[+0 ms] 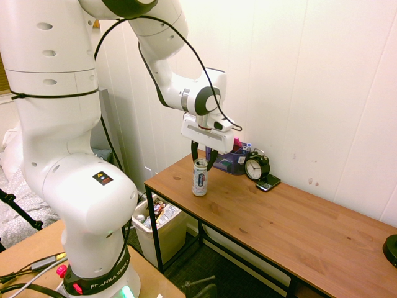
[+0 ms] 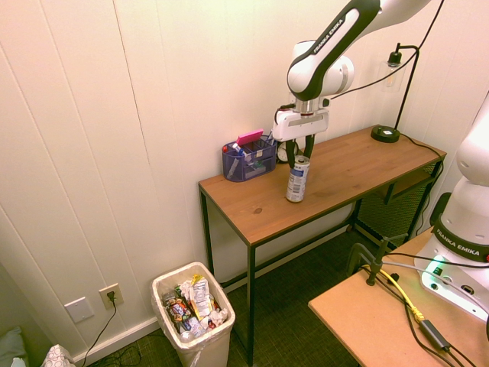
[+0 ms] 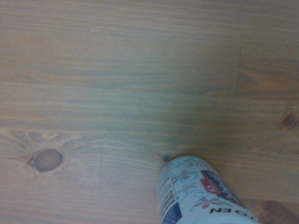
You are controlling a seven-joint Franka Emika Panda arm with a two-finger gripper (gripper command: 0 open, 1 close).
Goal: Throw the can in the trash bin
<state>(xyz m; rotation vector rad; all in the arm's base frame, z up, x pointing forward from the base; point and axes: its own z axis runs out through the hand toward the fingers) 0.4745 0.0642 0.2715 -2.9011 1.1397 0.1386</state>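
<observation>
I'm bringing my gripper to the top of the can, which is standing on the wooden desk directly beneath my palm, its long axis running roughly upright, in line with my reach. My gripper is about three-quarters open, but I cannot tell whether it has hold of the can (the wrist view is showing me only printed metal and wood grain). The trash bin is sitting lower down, just off the desk's near short end, so I'm judging that a secure grip and a straight lift should be coming before any sideways carry past that edge.
</observation>
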